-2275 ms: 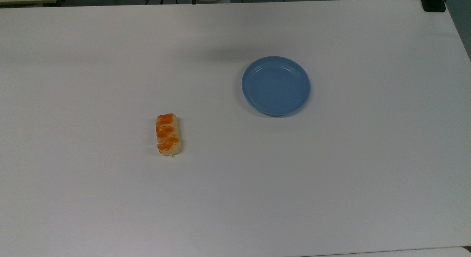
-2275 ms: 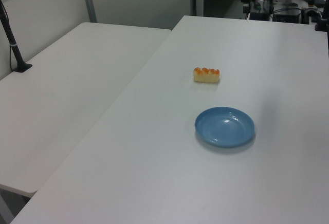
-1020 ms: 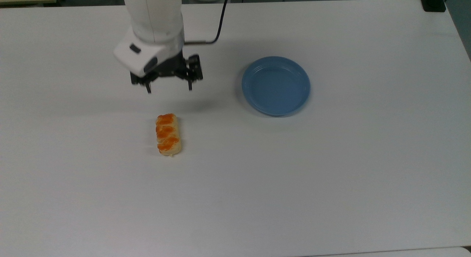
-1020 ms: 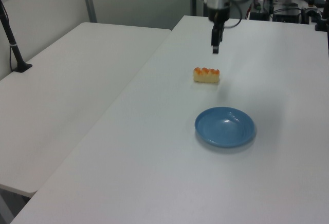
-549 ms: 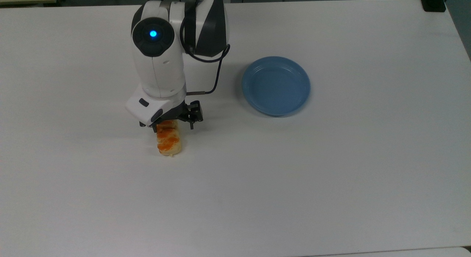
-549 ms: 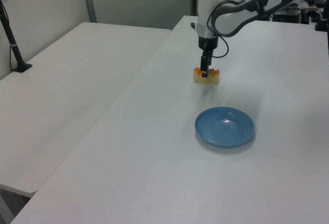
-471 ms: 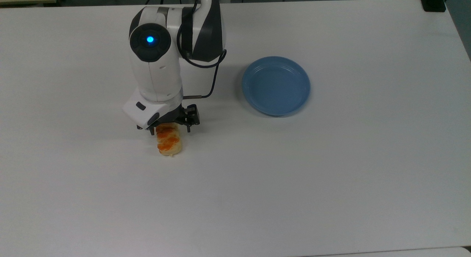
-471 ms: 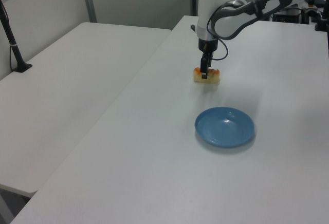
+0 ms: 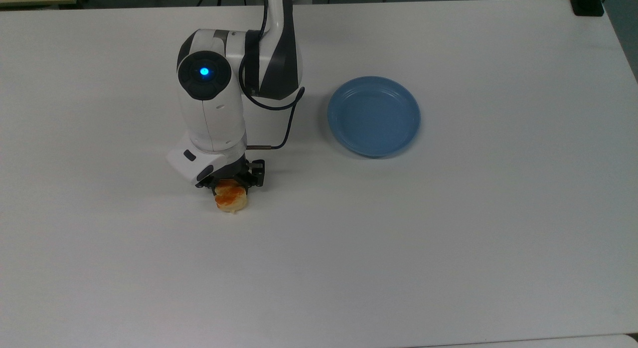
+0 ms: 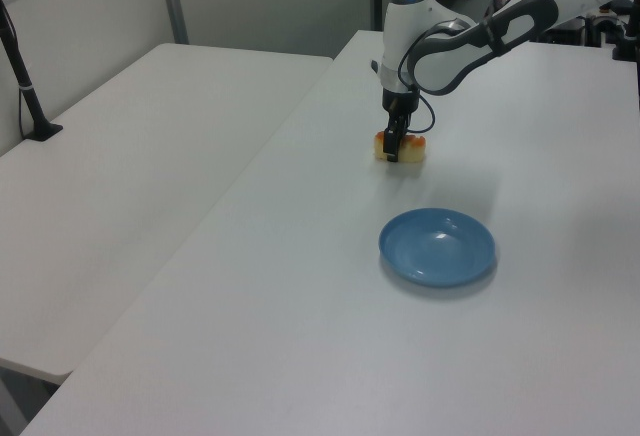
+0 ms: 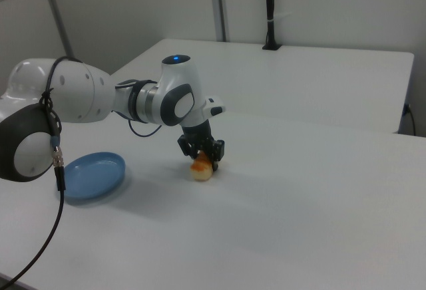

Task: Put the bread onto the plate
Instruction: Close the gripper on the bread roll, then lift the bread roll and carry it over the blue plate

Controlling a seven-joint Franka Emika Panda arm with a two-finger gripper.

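The gripper (image 9: 230, 185) is low over the bread (image 9: 231, 200), which lies on the table (image 9: 448, 238), and its fingers stand on both sides of the loaf's far half; whether they already press it I cannot tell. The loaf's long axis runs up-down in the top view, across the fingers' line, and the plate (image 9: 374, 115) lies well apart toward the top view's upper right

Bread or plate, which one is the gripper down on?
The bread: the gripper sits over it, while the blue plate lies apart on the table, empty.
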